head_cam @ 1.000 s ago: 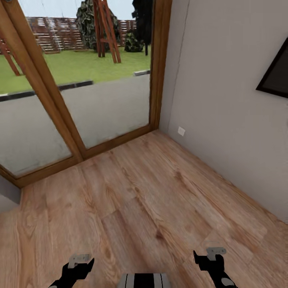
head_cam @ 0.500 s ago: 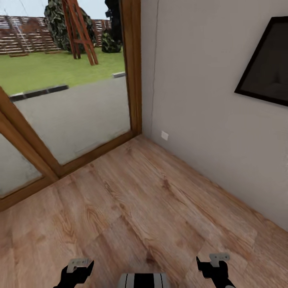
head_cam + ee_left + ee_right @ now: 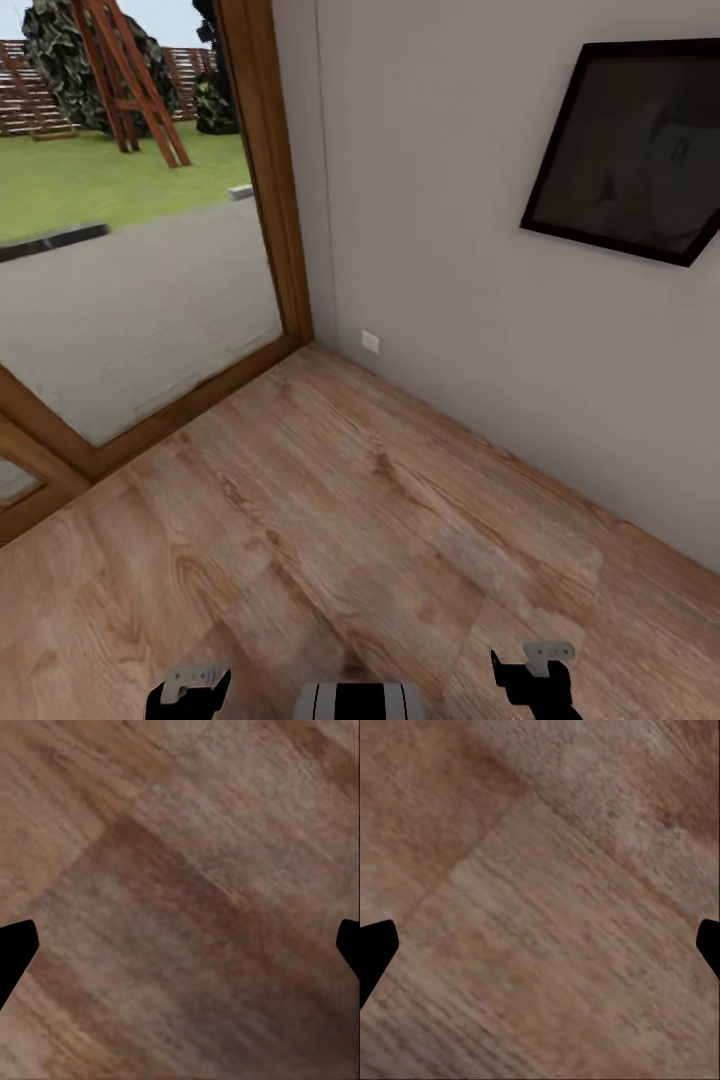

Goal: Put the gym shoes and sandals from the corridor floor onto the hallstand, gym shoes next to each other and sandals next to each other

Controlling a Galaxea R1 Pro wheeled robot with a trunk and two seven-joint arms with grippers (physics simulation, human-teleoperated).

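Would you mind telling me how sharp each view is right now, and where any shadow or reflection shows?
Head view: fairly sharp; the wood floor shows clear grain, a small dark shadow lies just ahead of the robot's base, and the dark framed picture carries faint reflections. Left wrist view: floor grain soft and smeared. Right wrist view: likewise blurred, evenly lit, no glare.

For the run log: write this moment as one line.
phase: in transit | left gripper: open, empty | right gripper: open, empty | ahead: wood floor, glass door, wall picture
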